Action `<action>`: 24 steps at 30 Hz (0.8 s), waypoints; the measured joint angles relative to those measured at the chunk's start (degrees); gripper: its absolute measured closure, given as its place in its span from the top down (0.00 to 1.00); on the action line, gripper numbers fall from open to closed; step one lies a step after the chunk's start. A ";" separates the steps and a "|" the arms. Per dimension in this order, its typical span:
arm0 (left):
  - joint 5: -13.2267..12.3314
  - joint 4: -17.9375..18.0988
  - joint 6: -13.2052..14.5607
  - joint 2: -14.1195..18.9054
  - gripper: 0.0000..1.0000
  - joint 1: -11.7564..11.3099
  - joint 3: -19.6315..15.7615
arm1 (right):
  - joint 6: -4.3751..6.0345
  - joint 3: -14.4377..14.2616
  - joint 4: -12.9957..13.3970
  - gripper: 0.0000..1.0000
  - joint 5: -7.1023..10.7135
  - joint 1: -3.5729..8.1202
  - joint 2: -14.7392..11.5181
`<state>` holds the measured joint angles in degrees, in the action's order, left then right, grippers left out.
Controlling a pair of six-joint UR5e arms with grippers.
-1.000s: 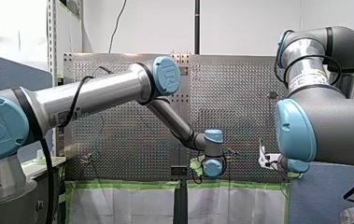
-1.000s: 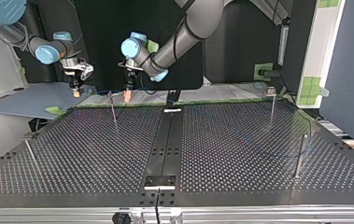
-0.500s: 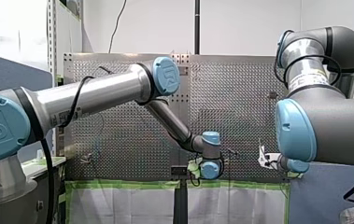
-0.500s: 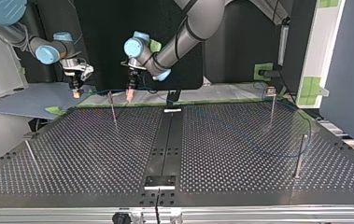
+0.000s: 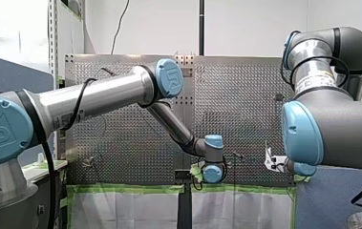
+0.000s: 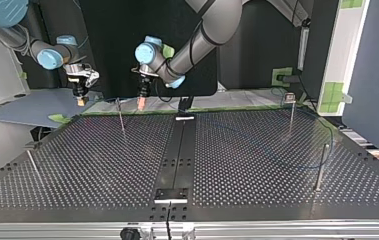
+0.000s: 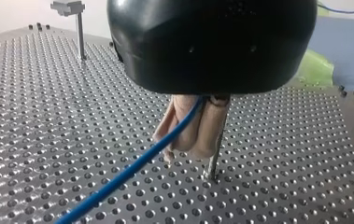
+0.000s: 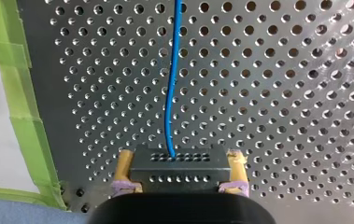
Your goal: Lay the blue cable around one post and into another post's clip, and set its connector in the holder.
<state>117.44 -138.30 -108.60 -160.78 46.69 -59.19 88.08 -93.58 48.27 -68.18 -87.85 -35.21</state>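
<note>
Blue cable [image 7: 128, 172] in left pincer's [image 7: 186, 147] grip

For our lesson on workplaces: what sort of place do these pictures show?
Probably a robotics lab: my left arm and my right arm reach over a perforated table with metal posts, holding a blue cable.

The cable [image 7: 132, 169] is blue, the connector [image 8: 179, 168] black, tape [image 8: 23, 116] green, table [image 6: 102, 165] hole-dotted.
</note>
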 joint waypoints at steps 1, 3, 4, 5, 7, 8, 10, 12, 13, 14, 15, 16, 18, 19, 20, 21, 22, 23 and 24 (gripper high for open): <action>-0.06 -0.07 0.00 -0.08 0.00 -0.05 0.07 | 0.07 0.06 -0.01 0.00 -0.01 0.02 0.00; -0.19 -0.42 -0.02 -0.45 0.03 -0.16 0.42 | 0.18 0.18 -0.09 0.00 -0.02 0.09 0.00; -0.31 -0.65 -0.02 -0.68 0.03 -0.21 0.65 | 0.21 0.24 -0.11 0.00 -0.02 0.11 0.00; -0.48 -1.05 -0.02 -1.08 0.03 -0.26 1.06 | 0.24 0.30 -0.13 0.00 -0.02 0.13 0.00; -0.69 -1.75 -0.04 -1.61 0.03 -0.30 1.78 | 0.37 0.41 -0.11 0.00 -0.02 0.15 0.00; -0.86 -2.17 -0.08 -1.88 0.03 -0.34 2.37 | 0.45 0.47 -0.09 0.00 -0.01 0.16 0.00; -1.00 -2.50 -0.13 -2.04 0.03 -0.41 2.98 | 0.59 0.59 -0.09 0.00 0.01 0.20 0.00; -1.12 -3.03 -0.19 -2.14 0.03 -0.58 3.88 | 0.70 0.68 -0.03 0.00 0.02 0.26 0.00; -1.15 -3.24 -0.21 -2.15 0.03 -0.67 4.25 | 0.73 0.72 0.00 0.00 0.02 0.29 0.00; -1.19 -3.49 -0.23 -2.17 0.03 -0.79 4.68 | 0.77 0.76 0.04 0.00 0.02 0.30 0.00; -1.23 -3.62 -0.25 -2.17 0.03 -0.89 4.94 | 0.81 0.81 0.09 0.00 0.03 0.33 0.00; -1.27 -3.71 -0.26 -2.17 0.03 -0.98 5.14 | 0.87 0.87 0.12 0.00 0.03 0.36 0.00; -1.44 -3.84 -0.28 -2.18 0.03 -1.19 5.42 | 1.01 1.06 0.14 0.00 0.05 0.46 0.00; -1.50 -3.88 -0.28 -2.18 0.03 -1.29 5.46 | 1.07 1.15 0.14 0.00 0.05 0.50 0.00; -1.55 -3.92 -0.31 -2.18 0.03 -1.43 5.44 | 1.11 1.23 0.16 0.00 0.04 0.54 0.00; -1.58 -3.92 -0.33 -2.18 0.03 -1.53 5.40 | 1.17 1.35 0.13 0.00 0.04 0.57 0.00; -1.62 -3.93 -0.36 -2.19 0.03 -1.63 5.35 | 1.26 1.55 0.08 0.00 0.04 0.63 -0.01; -1.66 -3.96 -0.41 -2.19 0.03 -1.77 5.25 | 1.33 1.70 0.06 0.00 0.04 0.67 0.00; -1.73 -3.96 -0.46 -2.19 0.03 -1.89 5.16 | 1.41 1.94 -0.01 0.00 0.05 0.73 0.00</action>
<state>115.71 -142.27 -109.06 -162.98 44.80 -54.02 89.50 -91.64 48.26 -68.13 -87.12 -35.21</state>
